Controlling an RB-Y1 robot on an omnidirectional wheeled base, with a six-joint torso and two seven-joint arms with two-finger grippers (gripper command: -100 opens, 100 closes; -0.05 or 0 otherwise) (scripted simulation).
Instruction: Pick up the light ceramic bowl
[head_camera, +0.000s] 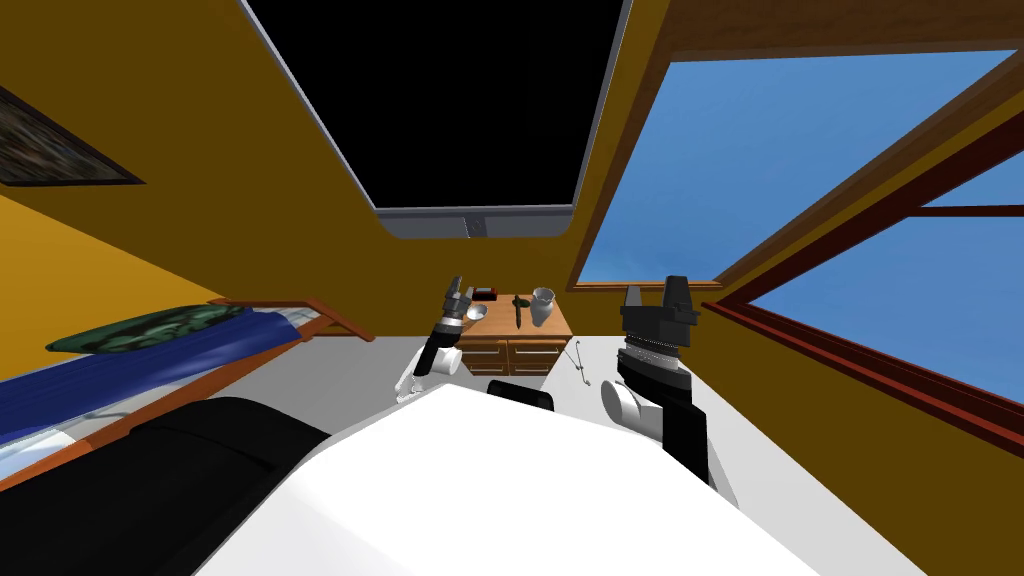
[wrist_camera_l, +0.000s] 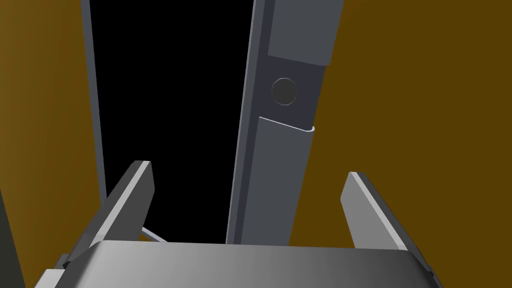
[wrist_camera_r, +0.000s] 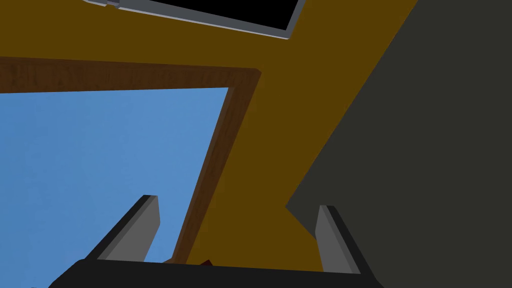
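The light bowl (head_camera: 477, 312) sits at the left end of a small wooden drawer cabinet (head_camera: 545, 328) against the ochre wall. My left gripper (head_camera: 457, 292) hangs just left of the bowl, pointing toward the wall. In the left wrist view my left gripper (wrist_camera_l: 248, 172) is open with nothing between its fingers, facing the wall and a grey frame (wrist_camera_l: 280, 125). The right gripper (head_camera: 650, 295) is raised to the right of the cabinet by the window. The right wrist view shows the right gripper (wrist_camera_r: 237, 205) open and empty.
Also on the cabinet are a dark flat box (head_camera: 485, 293), a dark utensil (head_camera: 518, 312) and a light vase (head_camera: 542, 305). A bed with a blue cover (head_camera: 150, 365) lies left, and a thin wire object (head_camera: 578, 360) lies on the floor. A large grey-framed black panel (head_camera: 470, 100) hangs above.
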